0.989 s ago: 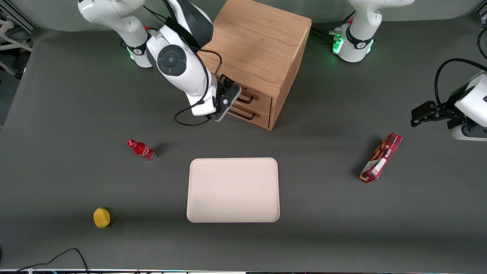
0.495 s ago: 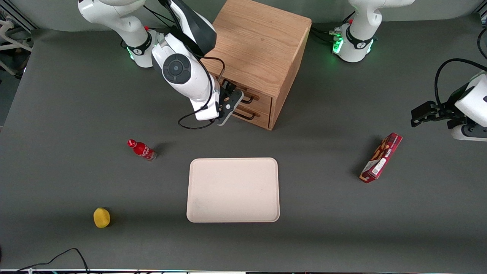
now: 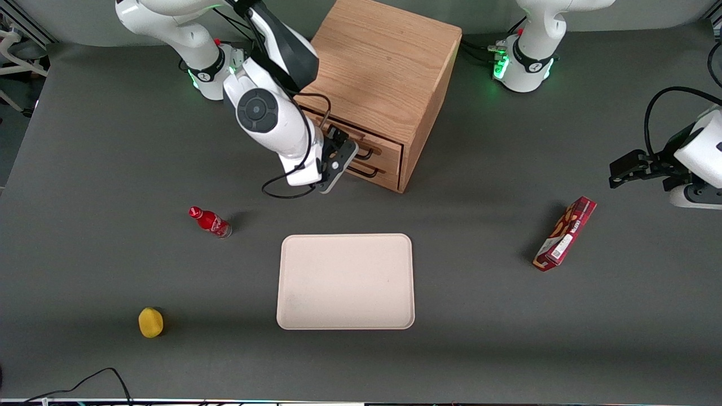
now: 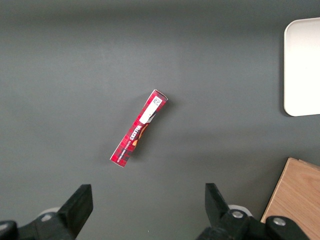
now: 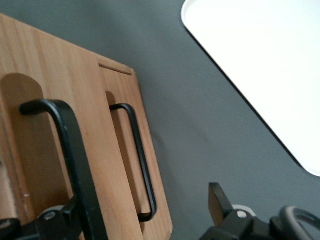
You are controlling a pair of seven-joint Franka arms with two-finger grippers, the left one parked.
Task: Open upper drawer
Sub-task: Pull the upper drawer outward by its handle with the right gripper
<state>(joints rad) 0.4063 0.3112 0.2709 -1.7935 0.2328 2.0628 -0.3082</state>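
The oak cabinet [image 3: 389, 67] stands at the back of the table with two drawers in its front. The upper drawer [image 3: 389, 148] carries a long black wire handle [image 5: 70, 150], and the matching lower drawer [image 3: 386, 172] sits under it with its own handle [image 5: 142, 170]. My right gripper [image 3: 337, 149] is right in front of the upper drawer, at its handle. In the right wrist view the gripper [image 5: 145, 220] is open, and one finger [image 5: 75, 215] lies against the upper handle while the other finger [image 5: 217, 200] hangs over the grey table. The upper drawer's front looks slightly proud of the lower one.
A cream tray [image 3: 345, 281] lies nearer the front camera than the cabinet. A red bottle [image 3: 210, 221] and a yellow lemon [image 3: 150, 322] lie toward the working arm's end. A red snack box [image 3: 565, 233] lies toward the parked arm's end.
The gripper closed in on the upper drawer's handle, then drew back a little toward the front camera. Its fingers stayed open. The upper drawer slid out slightly. Nothing else moved.
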